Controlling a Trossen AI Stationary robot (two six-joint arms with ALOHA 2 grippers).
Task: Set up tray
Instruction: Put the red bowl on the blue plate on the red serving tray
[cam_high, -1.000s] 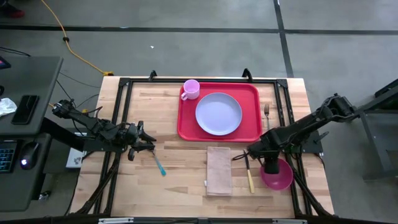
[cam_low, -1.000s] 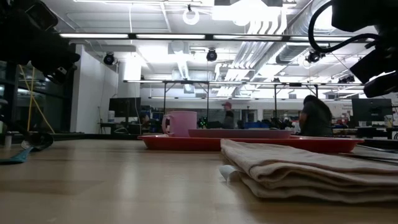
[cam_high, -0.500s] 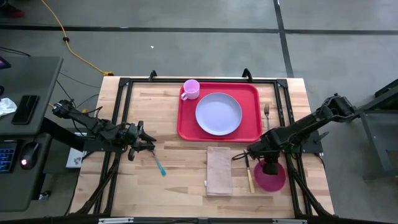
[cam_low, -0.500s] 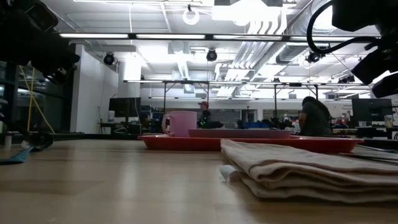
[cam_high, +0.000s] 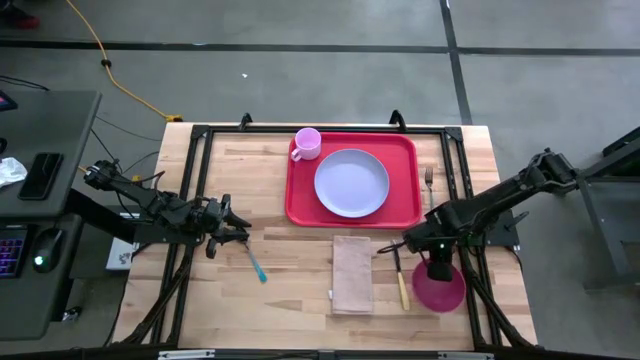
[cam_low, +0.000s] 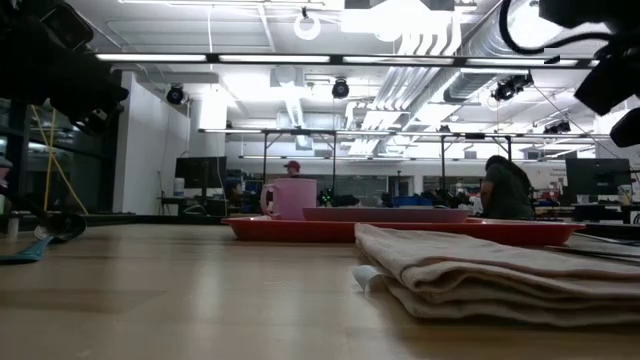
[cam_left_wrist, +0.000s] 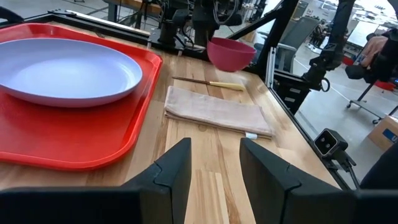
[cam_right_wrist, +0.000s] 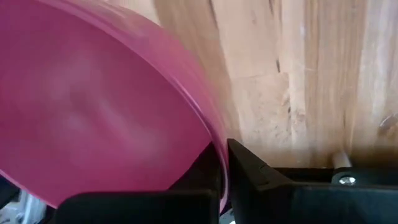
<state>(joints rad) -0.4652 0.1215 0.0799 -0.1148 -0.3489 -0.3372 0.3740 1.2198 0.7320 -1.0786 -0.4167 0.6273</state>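
My right pincer (cam_high: 437, 268) grips the pink bowl's (cam_high: 441, 288) rim at lower right, below the red tray (cam_high: 300, 180); my left pincer (cam_high: 237, 230) waits released, centre-left.

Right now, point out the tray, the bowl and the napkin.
tray (cam_high: 301, 190): high view, bare floor left of the plate.
bowl (cam_high: 445, 291): high view, inside, below the right gripper.
napkin (cam_high: 352, 273): high view, middle of the cloth.

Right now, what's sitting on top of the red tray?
On the tray sit a lavender plate and a pink mug at its far left corner. The tray floor under them is hidden.
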